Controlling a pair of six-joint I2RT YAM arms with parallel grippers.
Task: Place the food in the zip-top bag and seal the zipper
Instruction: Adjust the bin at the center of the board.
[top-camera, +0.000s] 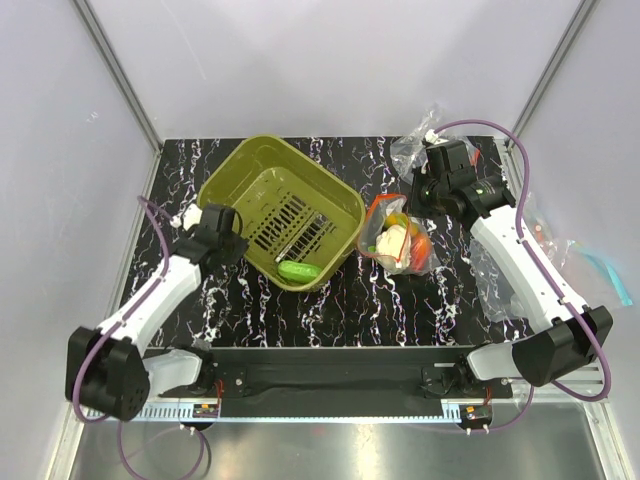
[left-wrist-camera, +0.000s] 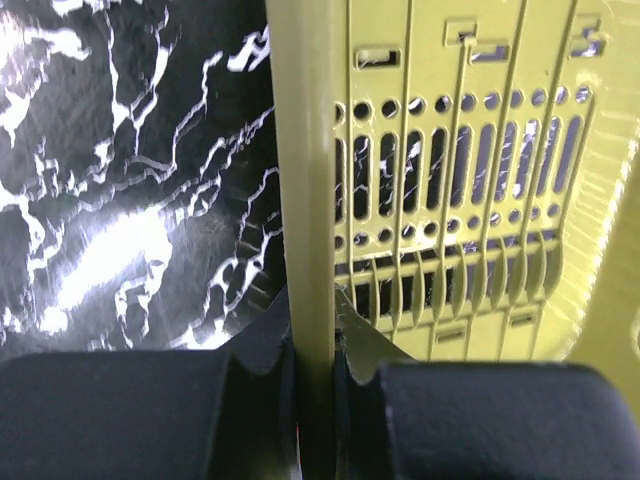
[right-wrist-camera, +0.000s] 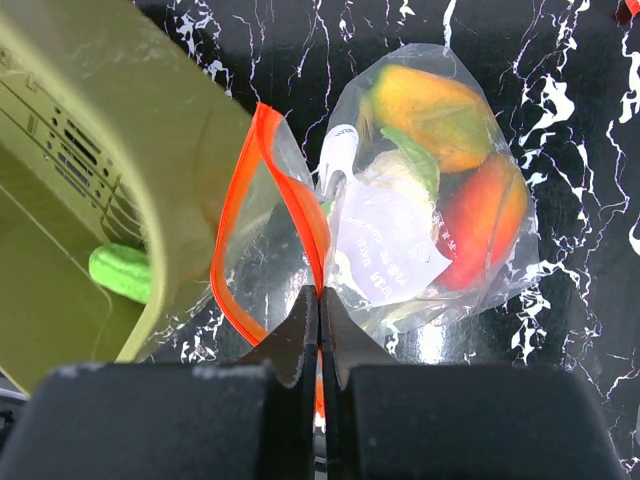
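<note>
The zip-top bag (top-camera: 404, 243) lies right of the olive basket (top-camera: 262, 170), its red zipper (right-wrist-camera: 268, 190) gaping open toward the basket. Inside the bag are an orange piece (right-wrist-camera: 428, 103), a red tomato (right-wrist-camera: 482, 215), a white cauliflower (right-wrist-camera: 385, 172) and a green leaf (right-wrist-camera: 416, 158), behind a white label (right-wrist-camera: 385, 250). One green piece (top-camera: 298, 270) lies in the basket by its near rim; it also shows in the right wrist view (right-wrist-camera: 120, 272). My right gripper (right-wrist-camera: 320, 300) is shut on the zipper strip. My left gripper (left-wrist-camera: 318, 345) is shut on the basket's left rim (left-wrist-camera: 305, 180).
Clear bags lie at the back right (top-camera: 413, 147) and along the right edge (top-camera: 508, 290), one with a light-blue strip (top-camera: 606, 266). Grey walls enclose the black marbled table (top-camera: 330, 300). The basket wall (right-wrist-camera: 110, 130) stands close beside the bag's mouth.
</note>
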